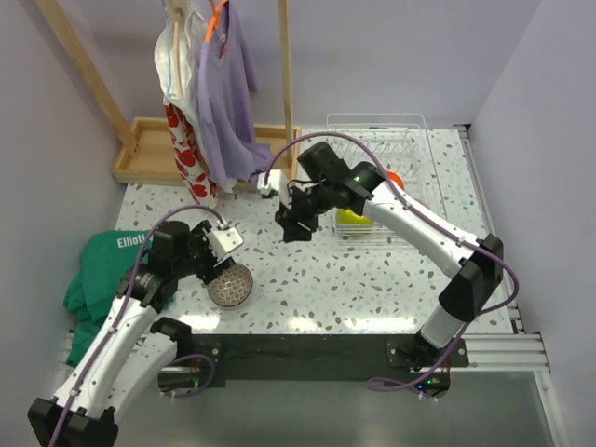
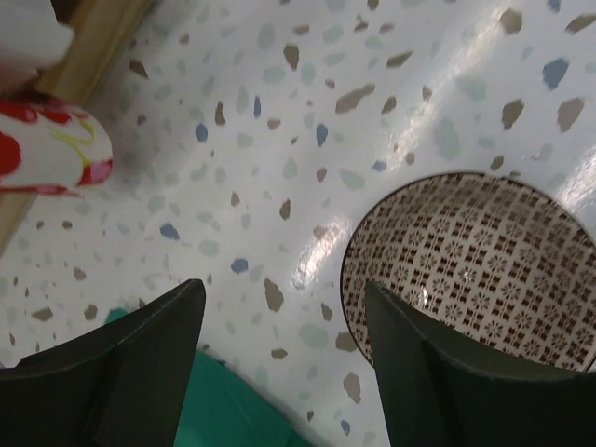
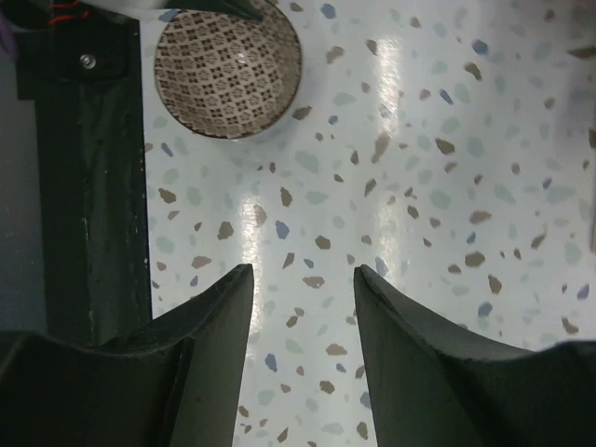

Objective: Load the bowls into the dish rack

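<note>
A bowl with a grey-brown pattern inside (image 1: 231,284) sits upright on the speckled table near the left arm. It also shows in the left wrist view (image 2: 475,270) and the right wrist view (image 3: 227,70). My left gripper (image 1: 209,264) (image 2: 284,298) is open and empty, its right finger just over the bowl's near rim. My right gripper (image 1: 293,228) (image 3: 303,275) is open and empty above bare table, left of the clear wire dish rack (image 1: 410,126). A lime green bowl (image 1: 352,217) and an orange-red bowl (image 1: 396,179) are in the rack. The white and blue bowl is out of view.
A wooden tray base with posts (image 1: 149,149) stands at the back left, with clothes (image 1: 219,93) hanging over it. A green cloth (image 1: 102,270) (image 2: 223,410) lies at the table's left edge. The black base rail (image 3: 84,186) runs along the near edge.
</note>
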`<move>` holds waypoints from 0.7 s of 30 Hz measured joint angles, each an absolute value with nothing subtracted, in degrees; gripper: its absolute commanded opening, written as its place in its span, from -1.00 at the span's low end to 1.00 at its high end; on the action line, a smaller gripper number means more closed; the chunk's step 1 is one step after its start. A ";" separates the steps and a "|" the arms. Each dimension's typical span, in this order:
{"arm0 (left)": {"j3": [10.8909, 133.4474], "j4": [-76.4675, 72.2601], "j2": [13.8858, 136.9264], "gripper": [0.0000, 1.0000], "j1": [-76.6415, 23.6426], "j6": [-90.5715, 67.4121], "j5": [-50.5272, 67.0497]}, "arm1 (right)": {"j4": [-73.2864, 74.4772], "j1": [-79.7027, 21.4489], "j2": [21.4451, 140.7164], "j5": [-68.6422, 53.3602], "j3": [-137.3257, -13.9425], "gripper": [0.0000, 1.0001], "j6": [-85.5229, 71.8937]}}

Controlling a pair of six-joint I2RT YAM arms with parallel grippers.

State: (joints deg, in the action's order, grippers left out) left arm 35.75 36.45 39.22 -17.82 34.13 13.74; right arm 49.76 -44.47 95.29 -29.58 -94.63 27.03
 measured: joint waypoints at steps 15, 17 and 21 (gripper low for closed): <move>33.15 43.59 39.48 0.54 -7.66 31.42 -2.26 | 51.62 -59.90 105.84 -31.62 -97.93 -0.01 41.28; 34.81 44.12 40.93 0.52 -5.28 30.50 -2.22 | 50.02 -60.05 105.34 -31.70 -96.88 -0.01 41.56; 38.30 44.34 45.74 0.51 2.46 29.52 1.06 | 48.66 -60.93 104.95 -31.38 -95.48 -0.02 43.94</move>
